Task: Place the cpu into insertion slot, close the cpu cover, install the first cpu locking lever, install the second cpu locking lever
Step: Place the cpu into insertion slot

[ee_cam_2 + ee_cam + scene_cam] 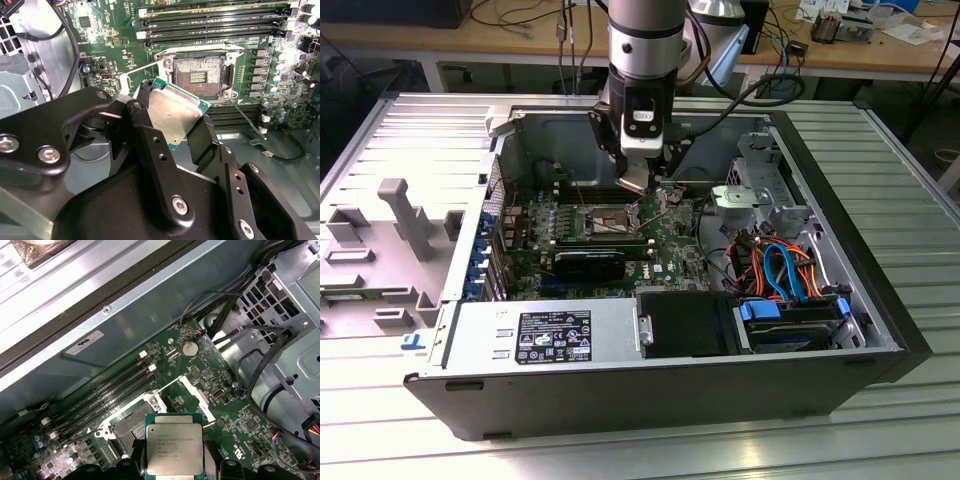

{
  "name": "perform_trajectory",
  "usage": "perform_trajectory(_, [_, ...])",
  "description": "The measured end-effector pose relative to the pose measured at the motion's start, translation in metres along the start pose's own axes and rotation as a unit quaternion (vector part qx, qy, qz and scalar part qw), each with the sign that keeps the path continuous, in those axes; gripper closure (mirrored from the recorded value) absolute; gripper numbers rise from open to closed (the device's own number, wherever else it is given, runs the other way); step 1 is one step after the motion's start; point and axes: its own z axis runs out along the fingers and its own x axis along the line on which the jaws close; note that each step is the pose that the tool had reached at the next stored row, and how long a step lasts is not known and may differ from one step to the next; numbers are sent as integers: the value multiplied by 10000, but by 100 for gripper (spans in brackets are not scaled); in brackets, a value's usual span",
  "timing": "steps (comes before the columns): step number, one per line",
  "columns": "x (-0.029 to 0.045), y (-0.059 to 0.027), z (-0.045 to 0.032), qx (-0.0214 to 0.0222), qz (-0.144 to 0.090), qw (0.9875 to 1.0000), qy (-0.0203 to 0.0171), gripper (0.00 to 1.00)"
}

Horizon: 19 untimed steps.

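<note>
We are on the first step: the gripper [642,182] is clamped on the chip [174,114] by two opposite edges. It holds the chip at a slant just above the socket [200,76], a little to one side and not touching it. The socket lies bare, its cover [196,394] standing open at its edge and a thin lever [245,116] angled out beside it. As we judge it, seating the chip calls for levelling it, squaring its edges to the socket and lowering it gently and straight.

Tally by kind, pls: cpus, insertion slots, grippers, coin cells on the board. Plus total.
cpu: 1
insertion slot: 1
gripper: 1
coin cell: 1
Total: 4
</note>
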Motion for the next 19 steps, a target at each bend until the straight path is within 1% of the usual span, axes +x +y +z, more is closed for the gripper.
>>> perform_trajectory(5, [0,0,6,0,117,9999,-9,45])
perform_trajectory(19, [0,-1,16,1,305,9995,-23,45])
